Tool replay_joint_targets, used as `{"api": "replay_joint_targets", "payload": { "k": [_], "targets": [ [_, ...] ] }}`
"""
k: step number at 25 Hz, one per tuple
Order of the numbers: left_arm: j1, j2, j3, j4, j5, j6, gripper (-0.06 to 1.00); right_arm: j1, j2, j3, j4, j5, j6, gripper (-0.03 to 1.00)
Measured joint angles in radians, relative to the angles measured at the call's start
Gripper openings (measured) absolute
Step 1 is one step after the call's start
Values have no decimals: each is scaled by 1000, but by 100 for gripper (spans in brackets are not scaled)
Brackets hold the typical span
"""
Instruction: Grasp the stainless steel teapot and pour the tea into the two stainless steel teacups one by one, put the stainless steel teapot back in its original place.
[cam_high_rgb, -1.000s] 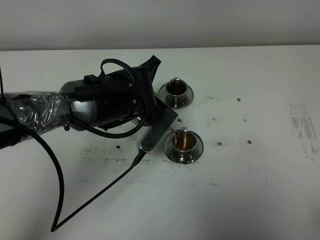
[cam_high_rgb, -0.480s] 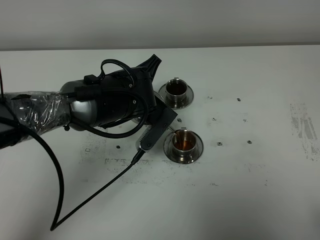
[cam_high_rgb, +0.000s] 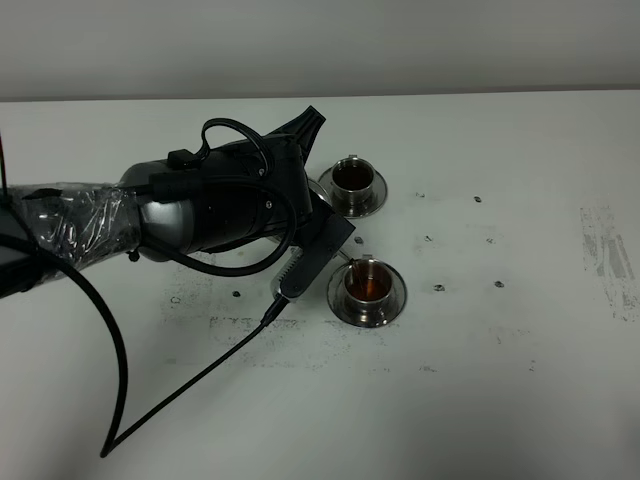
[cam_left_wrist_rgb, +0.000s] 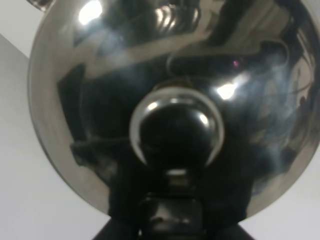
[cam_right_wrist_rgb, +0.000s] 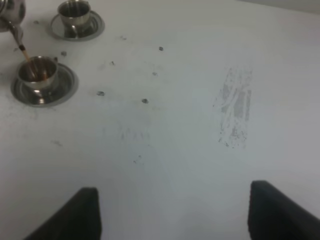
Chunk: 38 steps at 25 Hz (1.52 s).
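Note:
My left gripper (cam_high_rgb: 312, 252) is shut on the stainless steel teapot and holds it tilted; the arm hides most of the pot in the high view. In the left wrist view the pot's shiny lid (cam_left_wrist_rgb: 100, 75) and knob (cam_left_wrist_rgb: 176, 125) fill the frame. In the right wrist view its spout (cam_right_wrist_rgb: 17, 34) sends a thin brown stream into the nearer teacup (cam_right_wrist_rgb: 37, 72), which holds brown tea (cam_high_rgb: 367, 285). The farther teacup (cam_high_rgb: 352, 177) (cam_right_wrist_rgb: 75, 12) also holds dark tea. Each cup stands on its saucer (cam_high_rgb: 396, 298). The teapot's own saucer is hidden. My right gripper (cam_right_wrist_rgb: 175, 220) is open and empty, well away from the cups.
The white table (cam_high_rgb: 500, 350) has small dark specks (cam_high_rgb: 438, 287) and a grey scuffed patch (cam_high_rgb: 605, 255) at the right. A black cable (cam_high_rgb: 190, 385) loops from the left arm across the table's front left.
The left arm has shifted very slightly back while it keeps the teapot tilted. The tea in the nearer cup looks a little fuller and darker. The right gripper has not moved.

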Motion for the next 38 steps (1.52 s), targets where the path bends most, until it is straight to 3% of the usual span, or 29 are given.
{"api": "replay_joint_targets", "payload": {
  "k": [38],
  "targets": [
    [0,0,0,38,-57,0,18,0,0,0,0,0,0,59]
  ]
}}
